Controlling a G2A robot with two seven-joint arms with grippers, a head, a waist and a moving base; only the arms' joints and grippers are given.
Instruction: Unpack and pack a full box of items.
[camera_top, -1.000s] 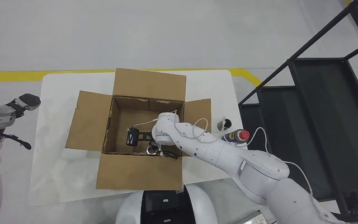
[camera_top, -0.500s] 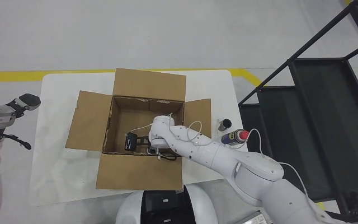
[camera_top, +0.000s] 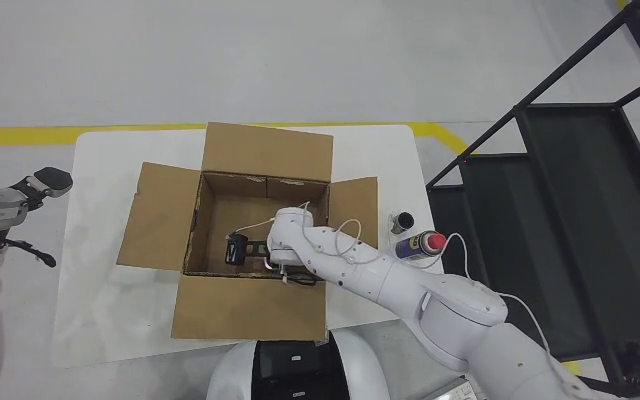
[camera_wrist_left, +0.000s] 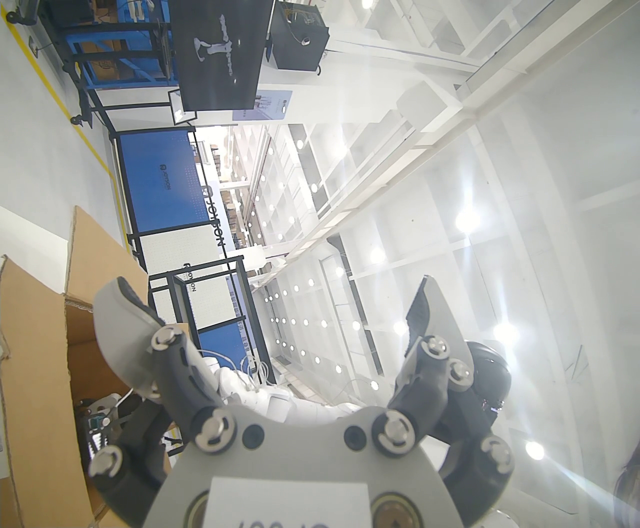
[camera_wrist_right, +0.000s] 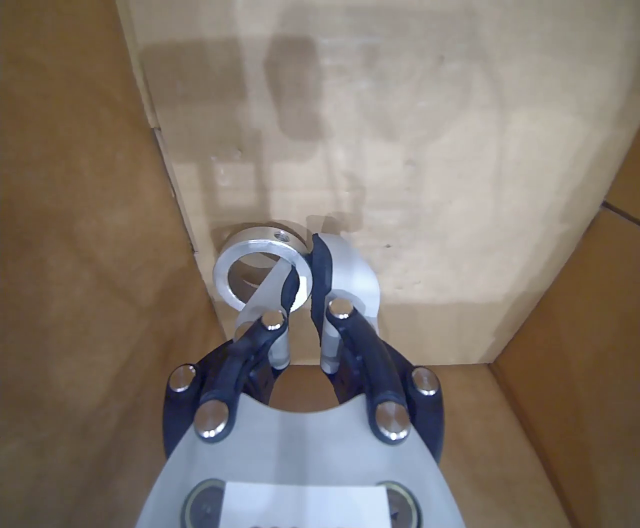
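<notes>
The right gripper (camera_wrist_right: 306, 270) is down inside the open cardboard box (camera_top: 268, 150), which stands in the middle of the white tabletop (camera_top: 100, 310). Its fingers are nearly together, clamped on the rim of a metal ring (camera_wrist_right: 252, 241), with one finger through the hole and the other outside. The ring lies on the box floor against the foot of a wall, near a corner. In the top view this gripper (camera_top: 237, 248) is about midway across the box, close to the front wall.

The left gripper (camera_wrist_left: 274, 295) points upward beyond the tabletop's left edge, fingers spread wide and holding nothing.

A red-capped spray can (camera_top: 420, 243) and a small dark can (camera_top: 401, 221) stand near the tabletop's right edge.
</notes>
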